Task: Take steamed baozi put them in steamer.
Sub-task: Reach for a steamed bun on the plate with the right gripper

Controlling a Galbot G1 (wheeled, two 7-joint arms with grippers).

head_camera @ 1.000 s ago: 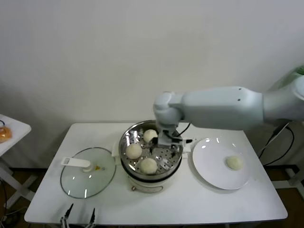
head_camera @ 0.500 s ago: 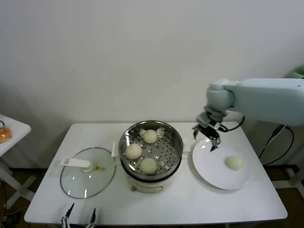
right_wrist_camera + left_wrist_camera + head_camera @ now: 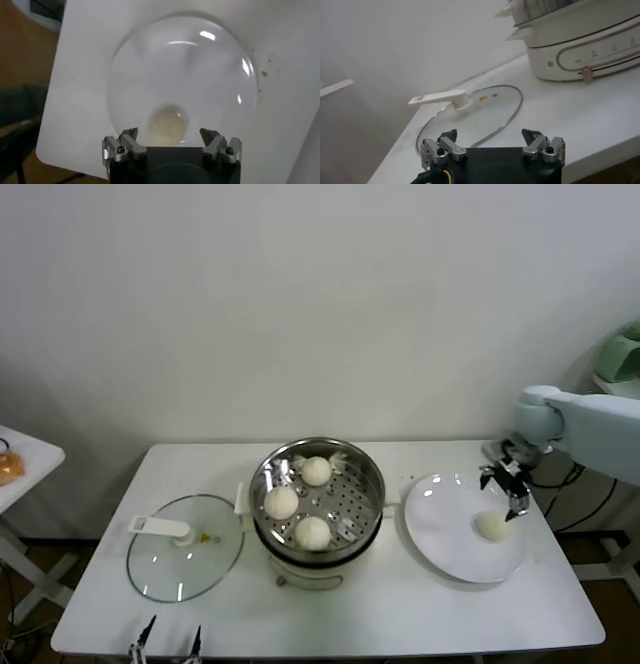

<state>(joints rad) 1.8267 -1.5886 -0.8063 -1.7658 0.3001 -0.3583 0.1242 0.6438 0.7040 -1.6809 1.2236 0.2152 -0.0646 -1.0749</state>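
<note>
Three steamed baozi (image 3: 316, 471) (image 3: 281, 502) (image 3: 312, 532) lie in the steamer (image 3: 368, 489), a shiny perforated basket on a cream pot base at the table's middle. One more baozi (image 3: 491, 526) (image 3: 167, 124) rests on the white plate (image 3: 445, 534) (image 3: 145, 70) to the right. My right gripper (image 3: 506, 484) (image 3: 170, 135) hangs open just above and behind that baozi, with nothing between its fingers. My left gripper (image 3: 166, 640) (image 3: 490, 135) is parked open at the table's front left edge, empty.
A glass lid (image 3: 185, 546) (image 3: 470, 117) with a white handle lies flat left of the steamer. The pot base (image 3: 580, 42) shows in the left wrist view. A small side table (image 3: 20, 459) stands at the far left. The table's right edge is close to the plate.
My right arm has swung from over the steamer, rightward across the table, to above the baozi on the plate. It stayed open. The left arm has not moved.
</note>
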